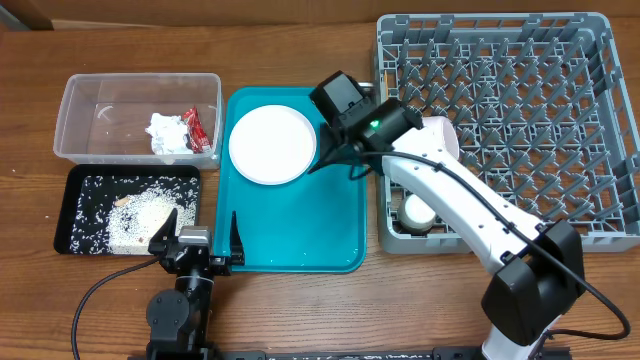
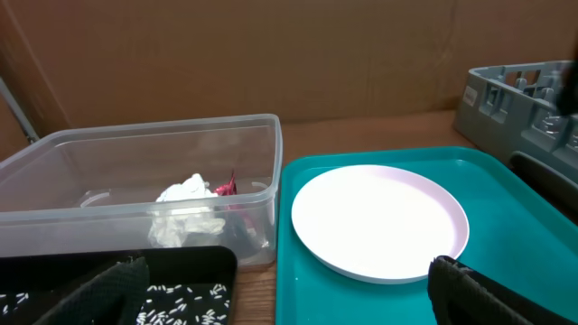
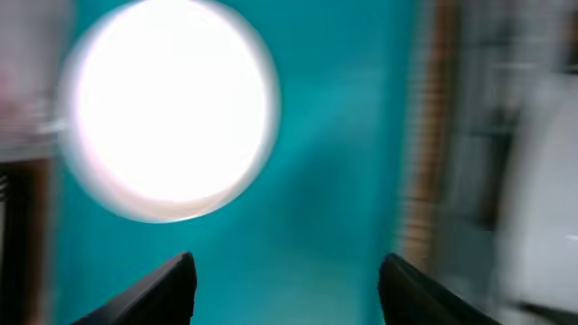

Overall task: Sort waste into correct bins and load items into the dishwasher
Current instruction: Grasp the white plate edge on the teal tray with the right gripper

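1. My left tool [image 1: 198, 236]: at the near edge of the tabletop, between the black tray [image 1: 70, 210] and the teal tray [image 1: 300, 235]. Its fingers are spread wide and empty. I judge little hazard while it sits here.
2. Black tray: near left corner, with rice [image 1: 135, 215] inside.
3. White plate [image 1: 272, 145]: far left corner of the teal tray, lying flat.
4. My right tool [image 3: 293, 289]: over the teal tray, just right of the white plate, fingers apart with nothing between them. The view is blurred. Hazard: the flat rim gives little to pinch, so I may shove it or drop it mid-lift.
5. Clear tub [image 1: 90, 95]: far left, holding the tissue [image 1: 167, 133] and red wrapper [image 1: 194, 127].
6. Rack [image 1: 520, 110]: far right, with the pinkish cup near its left edge. Hazard: a carried plate may strike either.
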{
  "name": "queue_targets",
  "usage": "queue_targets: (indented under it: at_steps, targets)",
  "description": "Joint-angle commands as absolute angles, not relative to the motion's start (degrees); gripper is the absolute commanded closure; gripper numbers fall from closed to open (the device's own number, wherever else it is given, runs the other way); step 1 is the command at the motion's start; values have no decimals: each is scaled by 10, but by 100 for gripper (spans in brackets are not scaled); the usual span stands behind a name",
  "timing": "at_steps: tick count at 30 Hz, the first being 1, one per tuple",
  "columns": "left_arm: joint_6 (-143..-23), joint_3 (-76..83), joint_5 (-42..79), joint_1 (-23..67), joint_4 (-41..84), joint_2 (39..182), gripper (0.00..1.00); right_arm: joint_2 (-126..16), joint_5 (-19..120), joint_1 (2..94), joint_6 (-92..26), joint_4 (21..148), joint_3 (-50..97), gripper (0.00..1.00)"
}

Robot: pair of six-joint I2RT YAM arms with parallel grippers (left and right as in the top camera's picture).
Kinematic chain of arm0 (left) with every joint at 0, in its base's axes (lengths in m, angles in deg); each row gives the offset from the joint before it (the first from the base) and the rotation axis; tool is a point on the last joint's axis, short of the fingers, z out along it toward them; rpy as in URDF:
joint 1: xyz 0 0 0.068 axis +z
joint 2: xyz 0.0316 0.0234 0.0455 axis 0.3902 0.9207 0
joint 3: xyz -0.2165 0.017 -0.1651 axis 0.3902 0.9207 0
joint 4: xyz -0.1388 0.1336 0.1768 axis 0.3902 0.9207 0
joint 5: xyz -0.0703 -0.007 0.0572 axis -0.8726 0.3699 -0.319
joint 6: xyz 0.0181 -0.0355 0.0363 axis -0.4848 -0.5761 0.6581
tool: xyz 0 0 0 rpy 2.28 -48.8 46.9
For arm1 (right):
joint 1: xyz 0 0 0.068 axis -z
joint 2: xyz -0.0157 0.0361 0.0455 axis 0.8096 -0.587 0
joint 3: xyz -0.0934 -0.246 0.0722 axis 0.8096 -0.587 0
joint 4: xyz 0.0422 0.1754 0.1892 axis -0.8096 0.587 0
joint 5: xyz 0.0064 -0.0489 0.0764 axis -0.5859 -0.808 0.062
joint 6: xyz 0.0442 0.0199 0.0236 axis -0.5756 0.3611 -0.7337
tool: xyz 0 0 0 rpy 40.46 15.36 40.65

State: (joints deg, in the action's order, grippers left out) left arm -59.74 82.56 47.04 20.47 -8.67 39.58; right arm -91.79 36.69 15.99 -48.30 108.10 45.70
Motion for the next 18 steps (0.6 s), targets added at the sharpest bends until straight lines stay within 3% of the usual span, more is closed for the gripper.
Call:
queue_targets:
  at_steps: [1,12,16,18]
  targets:
    - [-591,828,464,208,-87,390,0,-924,490,154,-472,1038,440,38]
    - [-591,828,464,208,-88,390,0,-1063,462,166,-526,934,430,44]
    - [-591,828,464,208,-88,390,0,-1103,462,166,-565,902,430,48]
    - [-591,828,464,208,-87,390,0,-1120,464,167,-570,893,430,55]
